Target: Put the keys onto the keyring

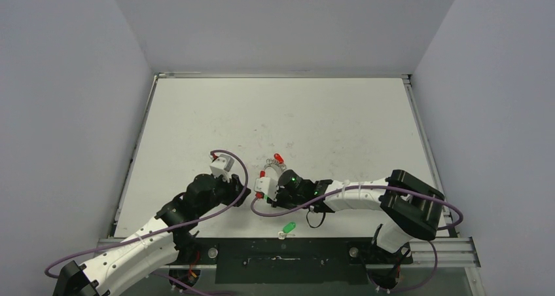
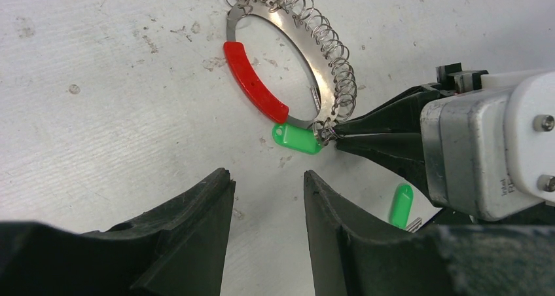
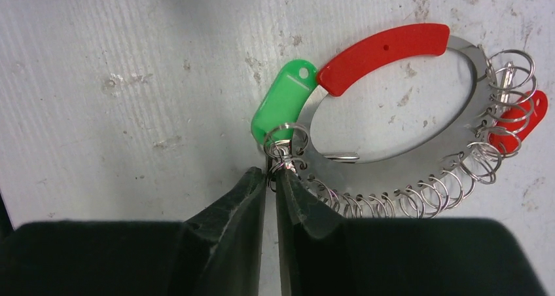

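Right wrist view: right hand (image 3: 270,173) pressed near-shut, pinching the first key (image 3: 283,103) by its loop at the keyring (image 3: 386,50) gap, dead ahead of its fingertips. Left hand (image 2: 268,178) spread, empty, nearby. Second key (image 2: 400,204) loose on table (image 2: 98,112) beside right arm.

Wide open surface (image 1: 275,112) beyond the keyring (image 2: 252,83). Hemmed on the near right by the right gripper (image 2: 335,133), on the left by the left gripper (image 2: 267,175); loose green key (image 2: 400,204) on the near side.
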Controlling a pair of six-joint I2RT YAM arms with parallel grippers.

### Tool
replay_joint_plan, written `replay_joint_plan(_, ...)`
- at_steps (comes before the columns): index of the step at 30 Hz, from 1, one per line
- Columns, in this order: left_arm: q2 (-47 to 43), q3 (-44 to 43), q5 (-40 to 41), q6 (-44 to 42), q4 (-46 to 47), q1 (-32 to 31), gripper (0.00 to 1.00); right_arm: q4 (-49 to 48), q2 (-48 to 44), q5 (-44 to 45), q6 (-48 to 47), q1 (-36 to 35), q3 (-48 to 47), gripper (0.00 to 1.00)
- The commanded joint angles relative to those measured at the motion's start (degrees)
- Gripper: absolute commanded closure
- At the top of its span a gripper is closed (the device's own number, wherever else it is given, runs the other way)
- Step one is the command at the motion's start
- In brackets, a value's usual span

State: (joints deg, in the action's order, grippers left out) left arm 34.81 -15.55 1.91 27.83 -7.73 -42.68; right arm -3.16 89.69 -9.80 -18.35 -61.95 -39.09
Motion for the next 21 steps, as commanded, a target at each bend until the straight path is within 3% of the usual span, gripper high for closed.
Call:
replay_joint_plan(1,-0.61,-0.18,0.56,0.02,0.74,-0.13,0.58,2.52,-1.88,1.59,-1.07,-0.34,-2.00,0.91)
replay_joint_plan(4,-0.61,-0.18,0.57,-0.04,0.73,-0.17,0.58,4.82,-3.29,1.54,-1.74,-0.34,-2.13,1.00)
replay_joint_plan(12,-0.67,-0.27,0.33,-0.23,1.02,-0.17,0.58,9.42,-8.29,0.80,-3.78,-0.15,-2.39,1.00)
replay_joint_plan(21,-0.54,0.25,-1.86,-2.52,3.66,-0.23,0.59,14.44,-15.47,-12.53,-7.02,6.34,-2.58,1.00)
